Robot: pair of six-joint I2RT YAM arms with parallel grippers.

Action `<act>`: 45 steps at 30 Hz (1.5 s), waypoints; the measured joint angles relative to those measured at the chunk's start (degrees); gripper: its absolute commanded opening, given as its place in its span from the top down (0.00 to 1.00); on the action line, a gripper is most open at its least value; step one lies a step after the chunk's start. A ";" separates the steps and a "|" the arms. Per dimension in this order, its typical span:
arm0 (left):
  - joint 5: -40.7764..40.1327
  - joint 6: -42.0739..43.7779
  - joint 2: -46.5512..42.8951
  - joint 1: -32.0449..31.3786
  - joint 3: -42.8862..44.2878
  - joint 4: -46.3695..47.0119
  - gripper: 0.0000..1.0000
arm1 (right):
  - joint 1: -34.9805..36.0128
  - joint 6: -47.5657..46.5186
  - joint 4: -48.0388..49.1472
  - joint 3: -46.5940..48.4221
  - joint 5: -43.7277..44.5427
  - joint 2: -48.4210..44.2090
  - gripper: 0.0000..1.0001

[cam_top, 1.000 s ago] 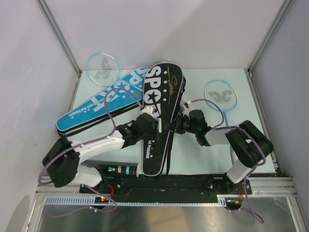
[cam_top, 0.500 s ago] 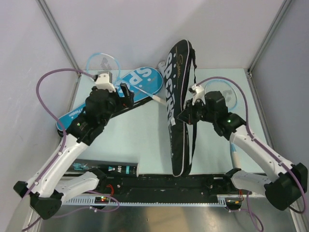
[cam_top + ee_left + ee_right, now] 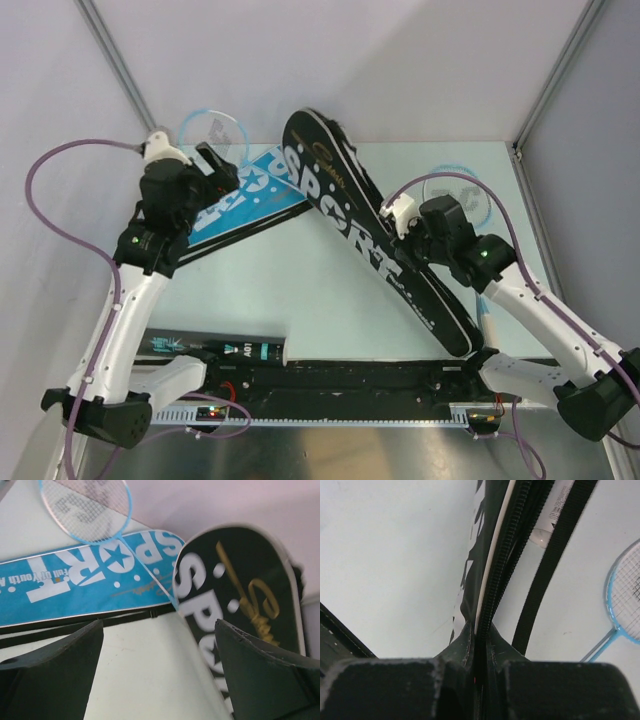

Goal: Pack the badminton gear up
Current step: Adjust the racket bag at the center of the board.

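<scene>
The left gripper (image 3: 218, 166) has its jaws spread wide with nothing between them. The right gripper (image 3: 479, 680) is pinched tight on the zip edge of the long black racket-shaped "SPORT" cover (image 3: 370, 235). This cover slants across the pale green table (image 3: 300, 300), its broad end far and its narrow end near. Left of it lies the blue racket-shaped "SPORT" cover (image 3: 250, 195), whose rounded end almost meets the black cover's broad end; the left gripper hovers over the blue cover. A thin racket with a light-blue head (image 3: 205, 125) sits beyond the blue cover, its shaft apparently crossing it. A second light-blue racket (image 3: 470, 195) lies right of the black cover. A black shuttle tube (image 3: 215, 348) lies to its near left.
</scene>
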 measured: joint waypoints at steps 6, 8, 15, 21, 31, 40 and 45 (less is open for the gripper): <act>2.84 -8.11 1.14 8.59 1.44 -0.22 0.08 | 5.27 -5.73 2.19 -3.45 4.87 0.00 1.00; 3.43 -10.62 1.66 10.27 1.16 -0.37 0.07 | 7.23 -7.10 4.61 -5.79 6.03 -0.02 1.00; 7.82 -17.44 3.72 14.14 -2.45 -0.87 0.08 | 15.04 -12.35 13.84 -17.29 10.82 -1.99 1.00; 10.43 -21.42 5.81 15.28 -3.32 -1.29 0.09 | 21.66 -17.94 19.08 -22.62 16.59 -5.55 1.00; 15.08 -24.52 8.00 15.47 -5.18 -0.68 0.14 | 26.95 -24.98 23.21 -26.34 20.85 -7.65 1.00; 15.39 -26.45 6.10 16.06 -12.85 -5.03 0.14 | 27.15 -26.38 24.26 -27.87 21.68 -7.65 1.00; 9.77 -26.71 4.46 16.06 -9.70 -10.58 0.13 | 27.17 -26.43 24.59 -28.00 21.86 -7.65 1.00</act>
